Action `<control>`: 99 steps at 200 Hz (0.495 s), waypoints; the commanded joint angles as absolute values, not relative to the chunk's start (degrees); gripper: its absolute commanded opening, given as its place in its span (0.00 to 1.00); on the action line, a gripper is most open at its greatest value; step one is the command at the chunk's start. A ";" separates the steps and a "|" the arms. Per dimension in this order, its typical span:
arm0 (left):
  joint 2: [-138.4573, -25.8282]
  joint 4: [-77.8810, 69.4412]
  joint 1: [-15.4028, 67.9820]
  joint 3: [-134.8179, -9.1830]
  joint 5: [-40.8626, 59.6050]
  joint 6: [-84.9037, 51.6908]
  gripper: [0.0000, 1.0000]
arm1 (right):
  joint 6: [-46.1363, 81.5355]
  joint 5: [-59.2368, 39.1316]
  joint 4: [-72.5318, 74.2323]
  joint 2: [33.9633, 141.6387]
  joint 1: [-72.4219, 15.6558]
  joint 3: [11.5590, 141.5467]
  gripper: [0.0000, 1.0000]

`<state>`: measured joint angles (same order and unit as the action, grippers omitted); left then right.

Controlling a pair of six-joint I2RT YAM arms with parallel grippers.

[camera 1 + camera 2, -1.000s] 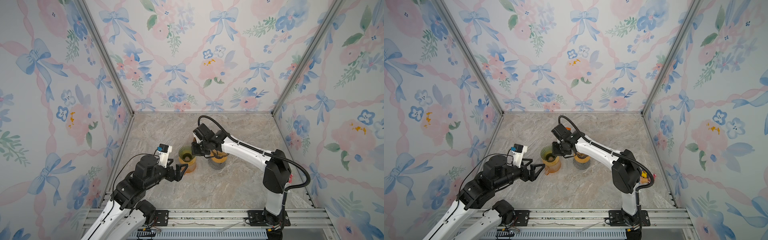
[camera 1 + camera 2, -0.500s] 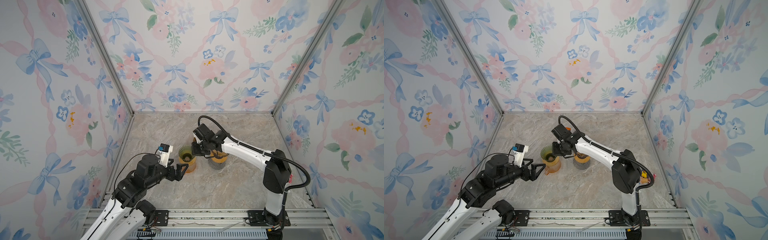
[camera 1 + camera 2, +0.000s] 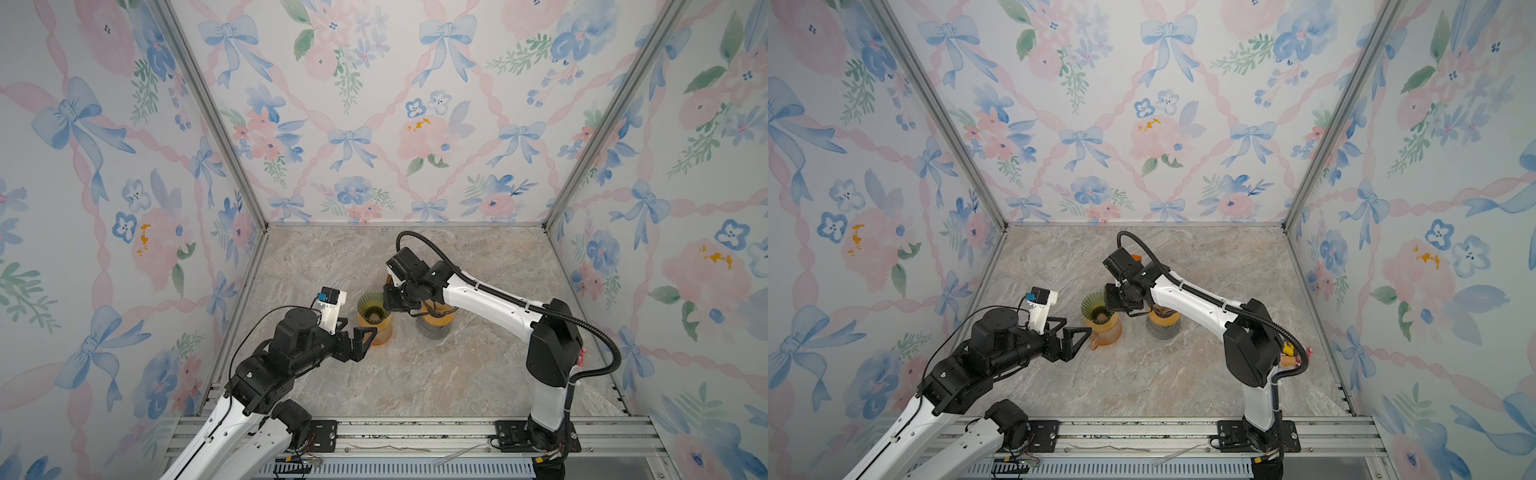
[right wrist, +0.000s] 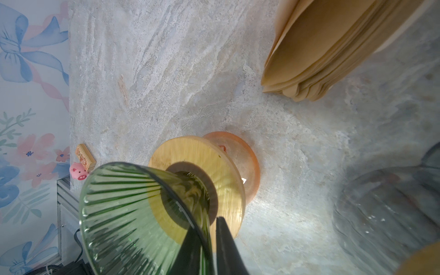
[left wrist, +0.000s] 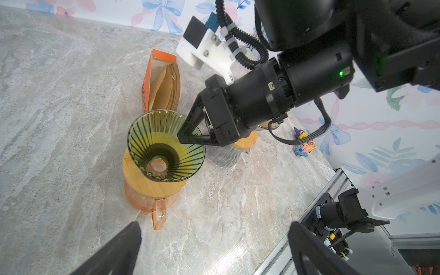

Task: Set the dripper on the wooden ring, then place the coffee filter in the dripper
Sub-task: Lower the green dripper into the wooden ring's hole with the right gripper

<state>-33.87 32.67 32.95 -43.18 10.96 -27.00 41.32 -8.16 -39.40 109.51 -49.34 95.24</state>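
The light brown paper coffee filters [image 5: 166, 88] stood as a tight stack inside a narrow orange cardboard box [image 5: 146, 88], just behind the dripper and apart from it. They were flat, folded sheets with a matt surface and rounded corners, pressed face to face [image 4: 321, 47]. They stood on edge, and the long axis of the box rose from the table; its cut-open side showed the sheets to the left wrist camera.

The green ribbed glass cone dripper [image 5: 142, 133] had its wide mouth up and its small hole down. It sat in a round wooden collar [image 5: 142, 183] on an orange translucent glass carafe [image 5: 140, 202], whose handle pointed toward the left gripper.

The right gripper [image 4: 206, 226] stood astride the dripper's rim, one black finger inside the cone and one outside, the jaws almost together. Whether they pressed on the glass, I cannot tell. In both top views it reached from the right side to the rim [image 3: 390, 305] [image 3: 1113, 305].

The left gripper [image 5: 214, 227] had its jaws spread wide and held nothing, near the carafe but not touching it [image 3: 357, 328].

A clear ribbed glass vessel [image 5: 221, 157] with a wooden top stood just beside the carafe. All rested on a grey marble-patterned table [image 3: 415, 374]. A small pink toy pig [image 4: 78, 171] and a small wooden block [image 4: 84, 157] lay at the table's edge.
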 commanded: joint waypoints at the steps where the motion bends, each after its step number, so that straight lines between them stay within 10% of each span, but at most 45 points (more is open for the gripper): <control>1: -34.10 31.78 32.66 -42.54 11.78 -26.46 0.98 | 41.31 -7.30 -39.82 108.02 -49.91 95.06 0.16; 99: -34.02 31.74 32.62 -40.86 11.83 -26.55 0.98 | 41.16 -6.94 -40.84 108.68 -50.36 96.88 0.14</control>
